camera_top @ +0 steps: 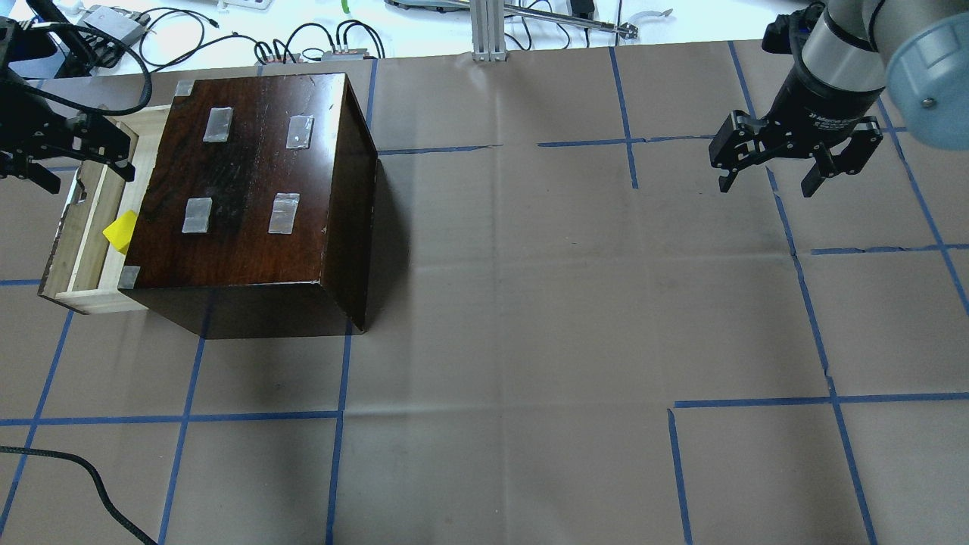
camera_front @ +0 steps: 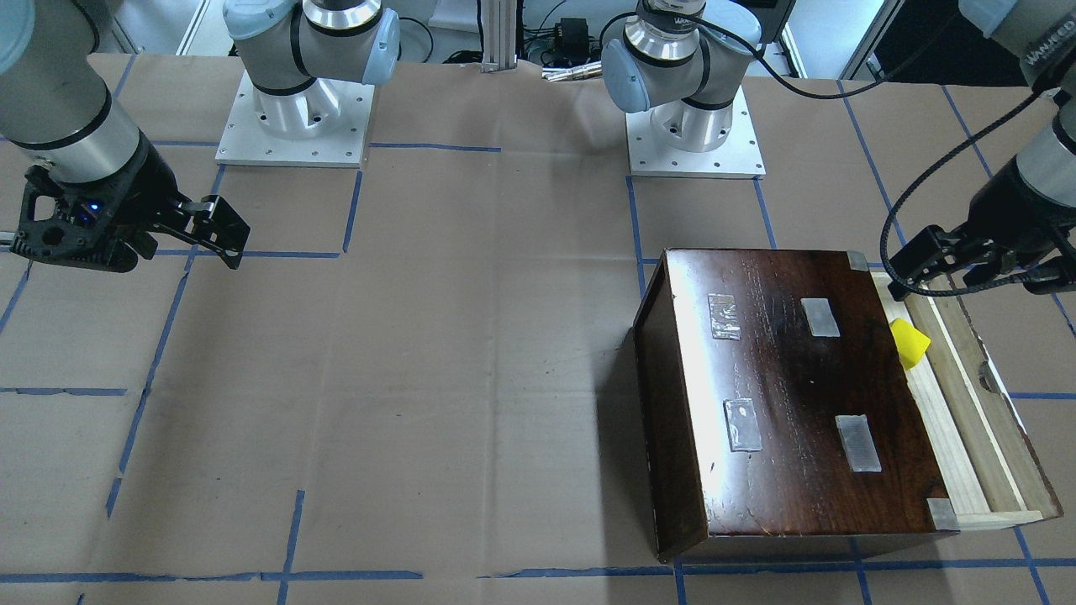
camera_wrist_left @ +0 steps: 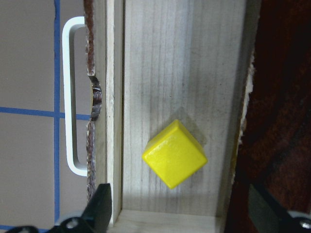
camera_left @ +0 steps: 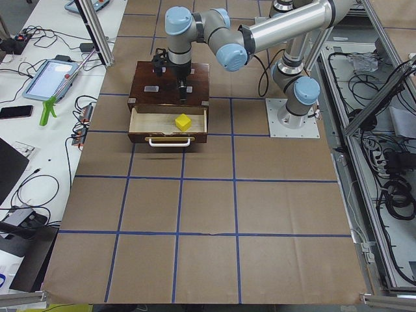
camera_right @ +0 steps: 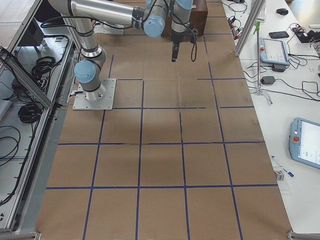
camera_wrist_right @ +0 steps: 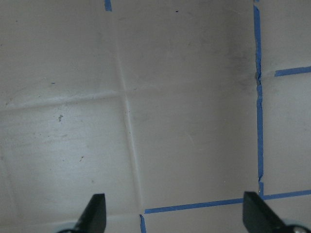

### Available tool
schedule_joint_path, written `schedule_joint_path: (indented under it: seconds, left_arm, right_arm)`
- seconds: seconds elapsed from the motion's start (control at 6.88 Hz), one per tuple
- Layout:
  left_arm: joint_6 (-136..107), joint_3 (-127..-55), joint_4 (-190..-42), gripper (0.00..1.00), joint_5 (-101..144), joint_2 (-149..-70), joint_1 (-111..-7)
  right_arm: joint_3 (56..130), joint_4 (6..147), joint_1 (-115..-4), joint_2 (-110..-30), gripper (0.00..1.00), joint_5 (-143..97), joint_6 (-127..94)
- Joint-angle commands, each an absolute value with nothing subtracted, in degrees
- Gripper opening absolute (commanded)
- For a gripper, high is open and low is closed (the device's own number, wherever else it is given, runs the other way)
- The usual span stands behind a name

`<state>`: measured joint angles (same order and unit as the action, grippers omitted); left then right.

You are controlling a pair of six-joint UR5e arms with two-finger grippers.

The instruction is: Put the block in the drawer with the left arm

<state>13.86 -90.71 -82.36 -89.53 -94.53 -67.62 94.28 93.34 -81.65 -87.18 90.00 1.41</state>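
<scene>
One block (camera_wrist_left: 175, 154), yellow, lies loose on the floor of the open drawer (camera_wrist_left: 146, 58), left tool (camera_wrist_left: 181, 208) hovering above it spread wide and empty, placement apparently done; right tool (camera_top: 766, 182), likewise spread and empty, parked well apart over the table (camera_top: 530, 303).

Your two arms, left arm (camera_front: 1046, 168) and right arm (camera_front: 67, 109): silver-grey tubes, pale blue joint caps (camera_front: 626, 77). Left gripper (camera_top: 83, 172) and right gripper (camera_top: 766, 185) black, two-fingered. Thick black braided cable (camera_front: 912, 189) on both arms. Square pale metal base plates (camera_front: 252, 151), edges dotted with screw holes. White lettering (camera_top: 833, 117) on right wrist's black collar.
</scene>
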Motion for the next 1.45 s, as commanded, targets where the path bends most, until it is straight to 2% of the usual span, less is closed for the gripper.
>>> schedule_joint_path:
  seconds: [0.0,0.58,1.31]
  left_arm:
    - [2.9,-90.7,-84.0,0.99,-89.5,-92.0,-76.0]
    - [-8.9,-90.8,-86.3,0.98,-89.6,-91.3,-88.1]
    - [2.2,-92.7,-87.2,0.98,-89.4,-89.0,-90.1]
  right_arm:
    - [94.3,93.3,-81.7,-87.2,1.00,90.0,1.4]
    - [94.3,93.3,-81.7,-87.2,1.00,90.0,1.5]
    - [94.3,93.3,-81.7,-87.2,1.00,90.0,1.5]
